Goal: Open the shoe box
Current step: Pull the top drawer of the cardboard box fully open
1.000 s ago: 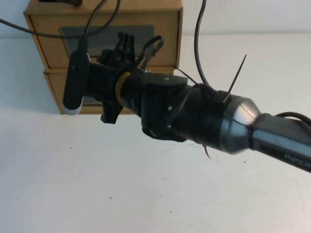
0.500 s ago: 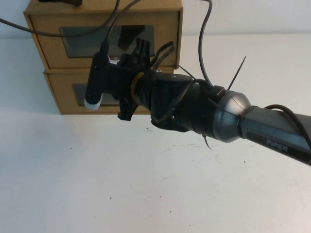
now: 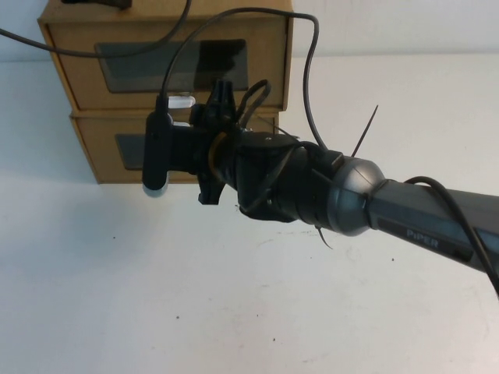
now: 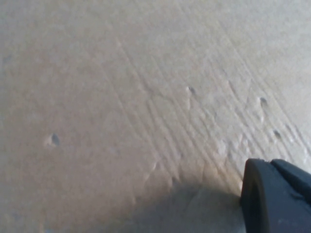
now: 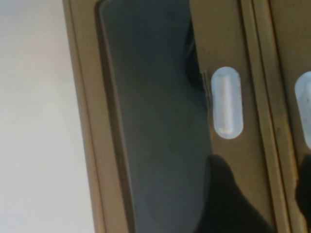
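A white surface (image 3: 156, 296) carries the closed shoe box (image 3: 78, 78). The approach is in hand: the right tool (image 3: 226, 88), spread and empty, hovers before the box's front. Next it must pinch the box's pale handle (image 5: 226, 103) and pull. The left tool (image 4: 277, 196) sits against the box's cardboard; I cannot tell its state.

The lone legible marking is the brand word "PiPER", set in pale letters with a small i among capitals. It is printed along the dark grey tubular forearm link of the right arm (image 3: 437, 226), seen from the high view. The word sits on the side of the link that faces the camera, just past the rounded silver-grey joint housing (image 3: 355, 195). It runs along the link's length, slanting down toward the right edge of that view.
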Controlling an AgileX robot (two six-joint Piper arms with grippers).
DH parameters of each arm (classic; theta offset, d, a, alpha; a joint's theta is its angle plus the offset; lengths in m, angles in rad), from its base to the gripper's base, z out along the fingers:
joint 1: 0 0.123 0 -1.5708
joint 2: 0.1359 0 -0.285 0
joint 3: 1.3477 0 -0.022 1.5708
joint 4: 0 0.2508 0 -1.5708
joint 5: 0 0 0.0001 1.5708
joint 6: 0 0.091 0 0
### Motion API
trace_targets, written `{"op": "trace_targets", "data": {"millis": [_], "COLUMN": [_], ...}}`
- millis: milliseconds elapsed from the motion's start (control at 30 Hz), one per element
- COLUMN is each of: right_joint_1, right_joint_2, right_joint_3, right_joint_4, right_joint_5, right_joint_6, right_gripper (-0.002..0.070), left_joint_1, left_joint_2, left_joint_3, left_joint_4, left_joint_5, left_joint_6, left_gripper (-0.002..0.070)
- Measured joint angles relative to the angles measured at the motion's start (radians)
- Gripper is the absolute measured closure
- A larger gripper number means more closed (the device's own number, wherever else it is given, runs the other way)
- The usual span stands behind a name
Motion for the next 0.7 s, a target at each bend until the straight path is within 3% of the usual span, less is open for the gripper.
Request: {"op": "trace_targets", "data": {"millis": [400, 700], "right_joint_1": [0.000, 0.000], "right_joint_2": [0.004, 0.006], "right_joint_3": [-0.050, -0.068], "right_joint_4": [-0.014, -0.038], "right_joint_5": [0.014, -0.008], "right_joint_6": [0.014, 0.014], "right_gripper": [0.0380, 0.0428], "left_joint_1": [0.000, 0.000], "left_joint_2": [0.000, 0.000], "left_joint_3": [0.000, 0.000], "left_joint_4": [0.000, 0.000], "left_joint_5": [0.000, 0.000], "left_joint_6": [-0.002, -0.002], "left_gripper": [0.0680, 0.0680]}}
